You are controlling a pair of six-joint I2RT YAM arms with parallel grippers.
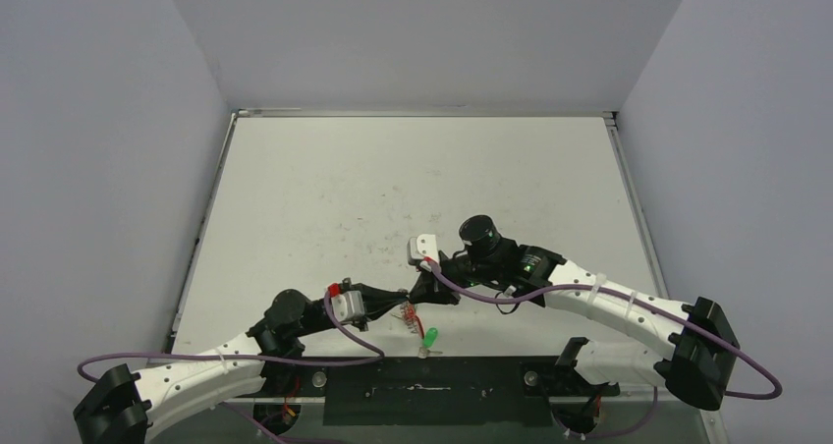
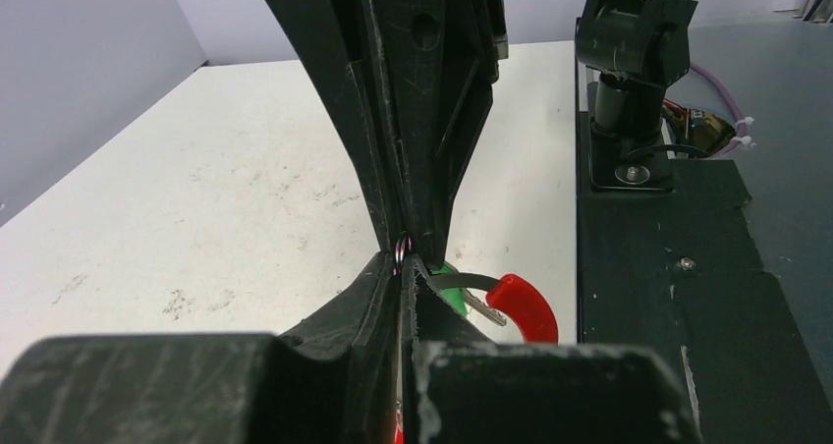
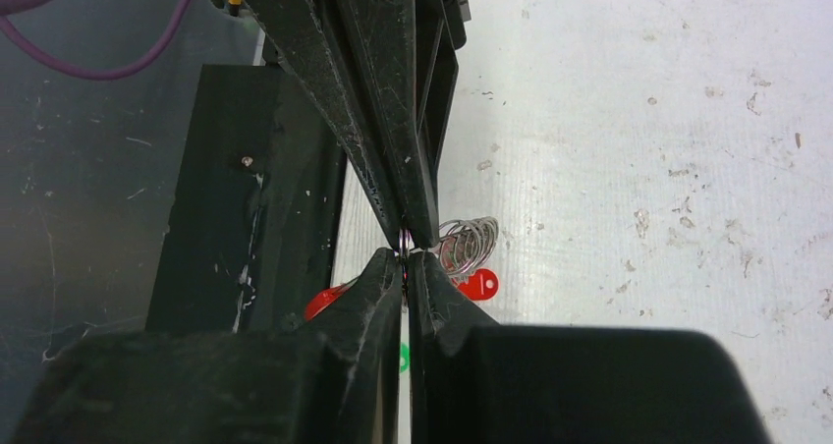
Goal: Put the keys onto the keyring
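Both grippers meet tip to tip well above the table, in from its near edge. My left gripper (image 1: pixel 403 301) (image 2: pixel 402 263) and my right gripper (image 1: pixel 422 289) (image 3: pixel 406 251) are each shut on the same thin wire of the keyring (image 2: pixel 401 250), pinching it from opposite sides. The keyring's red sleeve (image 2: pixel 523 307) curves out to the right of my left fingers. Its silvery coils (image 3: pixel 470 244) and a red tag (image 3: pixel 478 285) hang beside my right fingers. One green-headed key (image 1: pixel 428 336) hangs with the keyring under the grippers; it also shows in the left wrist view (image 2: pixel 451 278). A second key is hidden.
The black base plate (image 1: pixel 442 390) with both arm mounts runs along the near edge. Grey walls enclose the white table (image 1: pixel 413 189) on the left, right and back.
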